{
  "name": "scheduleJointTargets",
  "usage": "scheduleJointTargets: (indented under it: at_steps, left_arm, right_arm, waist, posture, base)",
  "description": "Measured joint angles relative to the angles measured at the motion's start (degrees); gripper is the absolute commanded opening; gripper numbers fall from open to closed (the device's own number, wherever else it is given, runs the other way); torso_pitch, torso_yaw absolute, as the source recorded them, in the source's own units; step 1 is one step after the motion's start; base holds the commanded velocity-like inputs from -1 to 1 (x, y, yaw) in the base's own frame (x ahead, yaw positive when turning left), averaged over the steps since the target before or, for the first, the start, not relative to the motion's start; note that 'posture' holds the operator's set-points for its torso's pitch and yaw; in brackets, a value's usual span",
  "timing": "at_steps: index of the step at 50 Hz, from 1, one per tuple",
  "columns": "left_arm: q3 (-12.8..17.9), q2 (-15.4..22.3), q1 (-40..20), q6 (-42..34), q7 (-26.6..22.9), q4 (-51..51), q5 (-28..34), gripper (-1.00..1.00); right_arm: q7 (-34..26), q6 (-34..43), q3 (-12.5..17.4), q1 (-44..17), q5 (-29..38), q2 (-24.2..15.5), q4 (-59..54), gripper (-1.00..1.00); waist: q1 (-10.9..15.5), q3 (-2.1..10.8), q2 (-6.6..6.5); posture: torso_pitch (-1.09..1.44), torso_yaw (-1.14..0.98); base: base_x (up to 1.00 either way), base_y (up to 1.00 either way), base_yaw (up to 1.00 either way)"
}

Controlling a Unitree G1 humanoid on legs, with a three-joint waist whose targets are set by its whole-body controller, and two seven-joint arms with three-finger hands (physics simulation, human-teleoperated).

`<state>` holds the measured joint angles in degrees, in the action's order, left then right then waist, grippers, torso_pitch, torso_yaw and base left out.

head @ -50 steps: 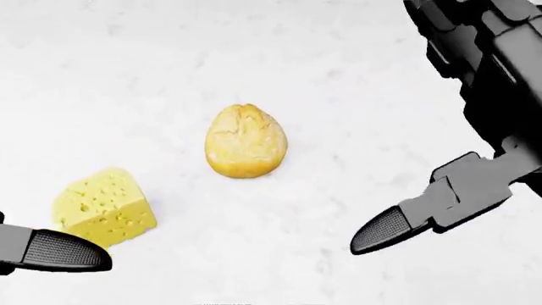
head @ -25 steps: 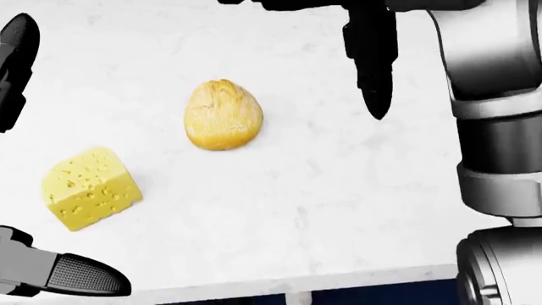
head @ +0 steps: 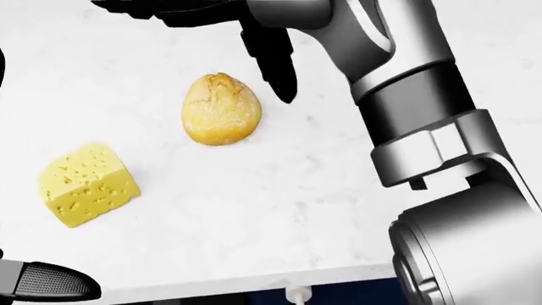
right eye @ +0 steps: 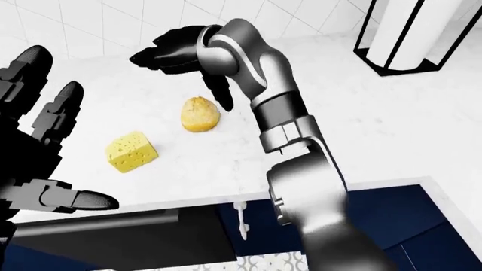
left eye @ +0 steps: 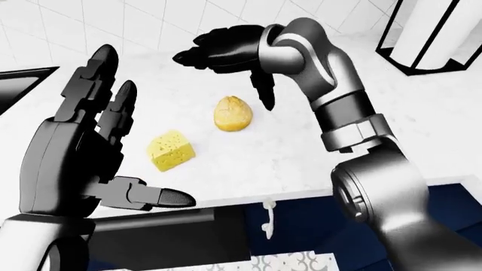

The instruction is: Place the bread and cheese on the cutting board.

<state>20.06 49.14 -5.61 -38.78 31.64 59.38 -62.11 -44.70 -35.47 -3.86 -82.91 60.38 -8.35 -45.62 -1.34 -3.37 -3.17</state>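
Note:
A golden bread roll [head: 220, 109] lies on the white marble counter [head: 279, 210]. A yellow wedge of cheese with holes [head: 87, 184] lies to its lower left, apart from it. My right hand [left eye: 224, 79] hovers over the roll with its fingers spread open, and its thumb [head: 275, 70] points down just right of the roll without touching it. My left hand [left eye: 139, 152] is raised, open and empty, at the left of the left-eye view, near the cheese. No cutting board shows in any view.
The counter's edge [head: 254, 279] runs along the bottom of the head view, with dark blue cabinets [left eye: 301, 226] and a white handle [left eye: 267, 217] below. A black-framed white cylinder [left eye: 429, 34] stands at top right. A black surface [left eye: 18, 84] lies at far left.
My right hand has swung from the lower right up and leftward to above the roll. The camera has moved, bringing the counter edge into the head view. Bread and cheese have not moved.

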Motion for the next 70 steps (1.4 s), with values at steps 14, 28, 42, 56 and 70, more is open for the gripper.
scheduleJointTargets:
  at_steps: [14, 28, 42, 56, 70]
  left_arm:
    - [-0.3, 0.1, 0.9, 1.4, -0.4, 0.0, 0.6, 1.0]
    - [-0.8, -0.2, 1.4, 2.1, -0.6, 0.1, 1.2, 1.0]
    - [-0.5, -0.3, 2.4, 2.8, -1.2, 0.1, 1.5, 1.0]
    - [-0.3, 0.8, 2.9, 4.1, -0.7, 0.2, 0.7, 1.0]
    - [0.7, 1.5, 4.3, 5.9, -1.0, 0.2, 0.2, 1.0]
  right_arm:
    - [-1.9, -0.9, -1.2, 6.1, 2.4, 1.0, 3.2, 1.0]
    - [-1.5, -1.0, -1.2, 9.3, 3.6, 1.7, 5.7, 0.62]
    - [-1.4, -0.7, -1.8, 12.4, 4.4, 3.1, 7.7, 0.57]
    - [8.6, -2.4, -1.7, 16.4, 7.8, 2.7, 8.7, -0.4]
    - [25.8, -1.5, -1.3, 19.0, 12.5, 2.1, 6.2, -1.0]
  waist:
    - [0.3, -0.13, 0.26]
    - [0.2, 0.12, 0.29]
    - [0.2, 0.14, 0.26]
    - [0.7, 0.86, 0.34]
    - [1.2, 1.49, 0.86]
  posture:
    - [0.0, 0.0]
    - [0.0, 0.0]
    - [0.0, 0.0]
    - [0.0, 0.0]
    - [0.0, 0.0]
  base:
    - [0.0, 0.0, 0.0]
    - [0.0, 0.0, 0.0]
    - [0.0, 0.0, 0.0]
    - [0.0, 0.0, 0.0]
    - [0.0, 0.0, 0.0]
